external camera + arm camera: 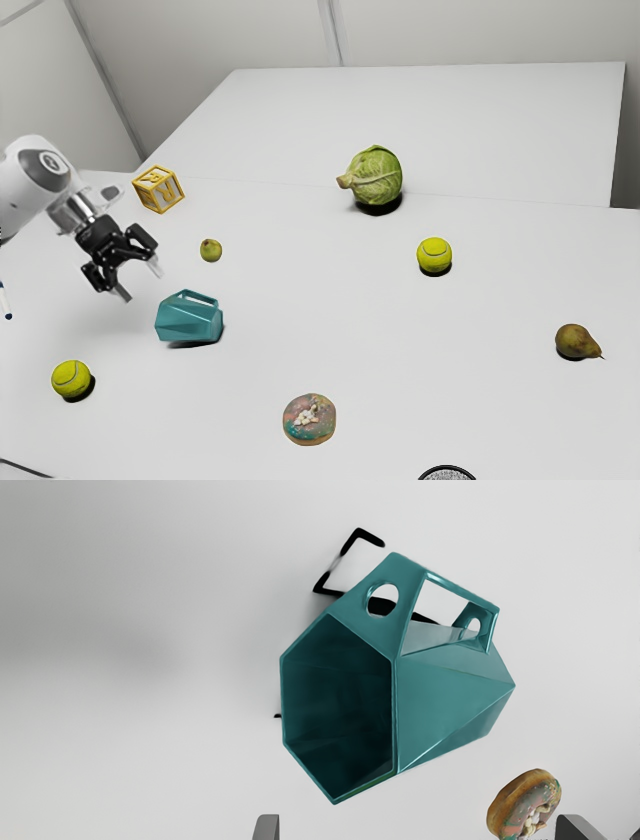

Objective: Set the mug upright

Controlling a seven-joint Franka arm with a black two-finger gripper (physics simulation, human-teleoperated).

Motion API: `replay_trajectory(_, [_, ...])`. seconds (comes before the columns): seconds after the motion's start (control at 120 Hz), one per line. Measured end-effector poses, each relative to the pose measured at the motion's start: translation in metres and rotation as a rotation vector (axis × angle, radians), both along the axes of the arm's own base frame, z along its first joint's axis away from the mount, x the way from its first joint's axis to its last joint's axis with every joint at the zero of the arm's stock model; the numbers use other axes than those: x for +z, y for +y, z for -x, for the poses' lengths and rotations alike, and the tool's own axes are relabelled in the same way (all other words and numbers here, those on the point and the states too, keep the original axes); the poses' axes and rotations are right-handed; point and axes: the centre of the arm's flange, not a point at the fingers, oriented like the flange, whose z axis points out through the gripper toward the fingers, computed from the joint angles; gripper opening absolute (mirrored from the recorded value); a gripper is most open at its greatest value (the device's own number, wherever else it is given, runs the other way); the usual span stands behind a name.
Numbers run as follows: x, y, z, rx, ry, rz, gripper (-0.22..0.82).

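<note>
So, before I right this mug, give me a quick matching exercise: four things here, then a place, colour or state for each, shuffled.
Things:
1. mug
2. tool
3. cabbage
4. pear

Descriptions:
A. leafy green
B. lying on its side
C. of these four, nearest the exterior view's right edge
D. open and empty

Right pairs: 1-B, 2-D, 3-A, 4-C

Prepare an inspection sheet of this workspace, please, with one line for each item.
Surface: pale table, no spills seen
Job's things: teal mug lying on its side, not upright
Clutter: letter block, small green fruit, cabbage, two tennis balls, pear, donut, partly visible round item
Hand: open, above table, holding nothing
Cables: thin dark line, possibly cable
Surroundings: pale walls
</note>
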Motion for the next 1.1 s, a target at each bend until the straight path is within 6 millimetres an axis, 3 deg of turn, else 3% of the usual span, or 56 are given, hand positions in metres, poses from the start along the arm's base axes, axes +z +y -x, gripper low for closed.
replay_trajectory(0.283, [-0.039,-0.004,-0.007,-0.004,-0.012,0.105,0.60])
replay_trajectory(0.7, [-0.065,-0.027,-0.012,0.035,-0.023,0.243,0.60])
replay_trajectory(0.767, [-0.067,-0.029,-0.012,0.038,-0.021,0.251,0.52])
replay_trajectory(0.95, [-0.068,-0.029,-0.013,0.043,-0.014,0.255,0.10])
replay_trajectory(1.1, [-0.065,-0.028,-0.014,0.044,-0.016,0.249,-0.05])
